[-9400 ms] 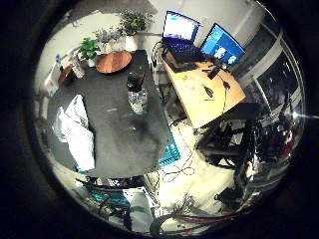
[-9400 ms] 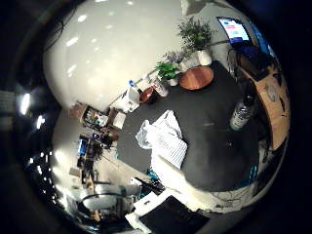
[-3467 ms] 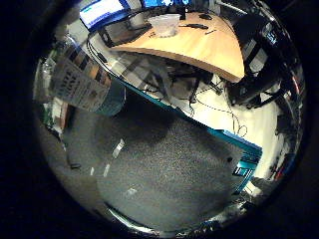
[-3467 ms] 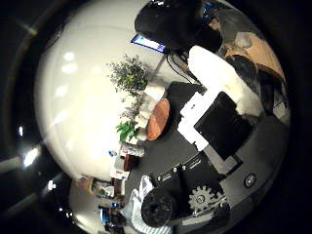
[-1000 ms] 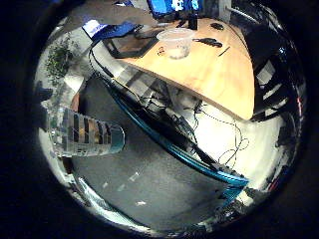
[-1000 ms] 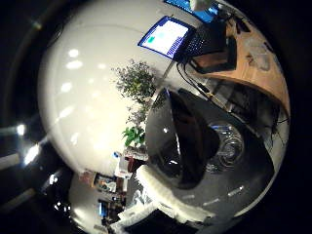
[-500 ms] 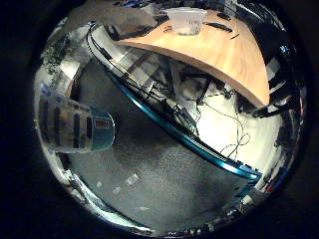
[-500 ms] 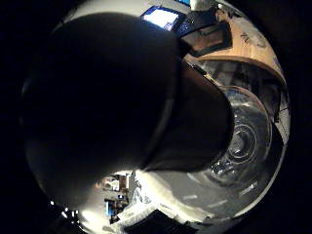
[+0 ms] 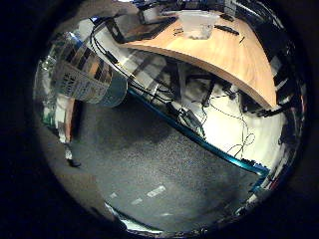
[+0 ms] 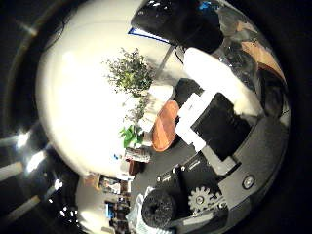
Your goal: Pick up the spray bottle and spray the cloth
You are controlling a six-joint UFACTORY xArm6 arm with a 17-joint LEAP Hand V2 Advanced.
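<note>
Spray bottle (image 9: 82, 74): close beside the palm, above the dark table (image 9: 164, 174).
Hand (image 10: 214, 122): white and black fingers curl in front of the palm; whether they grip the bottle cannot be told.
Cloth (image 10: 139, 222): lies on the table, well apart.

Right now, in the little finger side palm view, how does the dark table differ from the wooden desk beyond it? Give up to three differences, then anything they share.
The dark table has a grey speckled top; the wooden desk has a pale, smooth one. The dark table has a teal edge strip; the wooden desk's edge is plain wood. The dark table fills much of the view, so it is nearer the palm; the wooden desk lies farther off and carries a clear tub. Both have flat tops.
</note>
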